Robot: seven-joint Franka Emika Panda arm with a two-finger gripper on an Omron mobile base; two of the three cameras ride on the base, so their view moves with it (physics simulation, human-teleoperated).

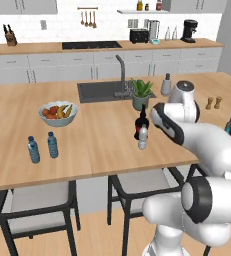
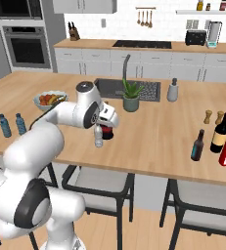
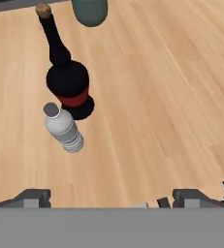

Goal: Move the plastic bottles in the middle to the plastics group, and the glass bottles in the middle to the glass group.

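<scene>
Two bottles stand touching mid-island: small clear-whitish plastic water bottle [image 3: 62, 130] before squat dark red-labelled glass bottle [image 3: 69, 85]. Your gripper [image 3: 108, 196] hovers above, jaws wide and empty; centre it over the pale cap, clear of the glass neck.

On the wooden counter [image 2: 153, 132]: 4 plastic bottles [image 1: 33, 149], 3 glass bottles [image 2: 220, 133], 1 fruit bowl [image 1: 58, 113], 1 potted plant [image 2: 131, 96].

On the light, wood-grained bench [image 3: 162, 97], the squat black round-bodied glass bottle [image 3: 69, 85] wears a red band, the small clear-whitish plastic bottle [image 3: 64, 128] at its 7 o'clock has a pale grey cap, and two small plastic water bottles [image 1: 43, 146] are blue-tinted with blue labels.
</scene>
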